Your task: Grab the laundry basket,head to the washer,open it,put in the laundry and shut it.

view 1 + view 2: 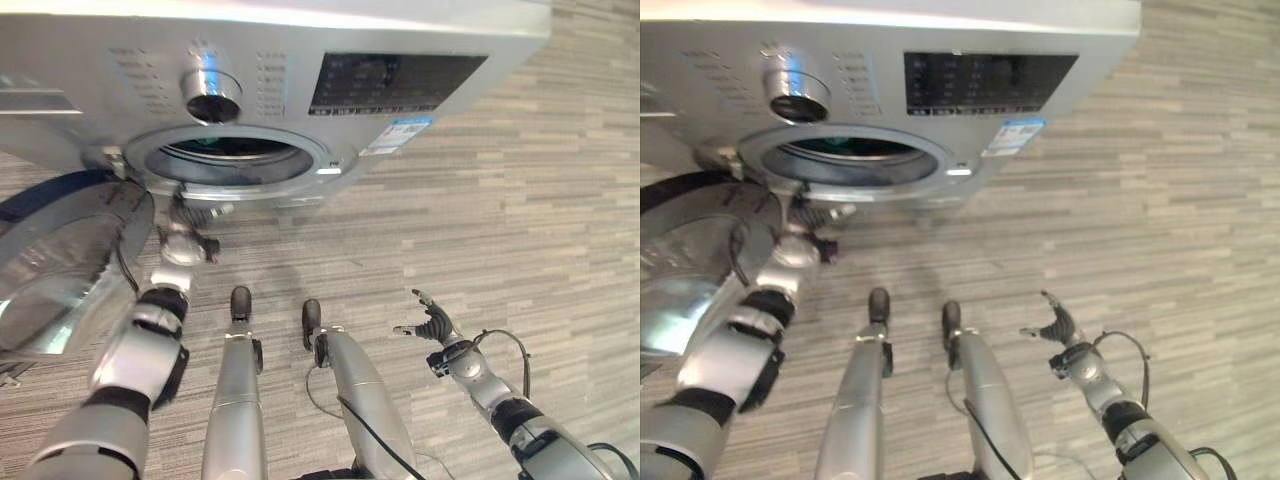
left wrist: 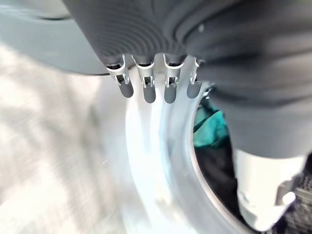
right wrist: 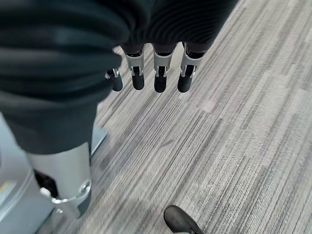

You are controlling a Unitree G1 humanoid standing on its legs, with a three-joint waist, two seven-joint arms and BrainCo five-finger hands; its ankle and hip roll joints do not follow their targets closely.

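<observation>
Laundry (image 2: 210, 129) lies inside washer (image 1: 420, 45); relaxed, empty left hand (image 1: 186, 222) should swing door (image 1: 60, 255) fully shut.

**Washer and laundry**

Washer (image 1: 300, 60): silver front-loader with a round chrome knob (image 1: 211, 95) and a dark display panel (image 1: 395, 82). Its door (image 1: 60, 260), a chrome ring around a clear bowl, is swung fully open to the robot's left. The round opening (image 1: 235, 160) is uncovered.

Laundry (image 2: 210, 131): teal and dark cloth, lying inside the drum.
</observation>
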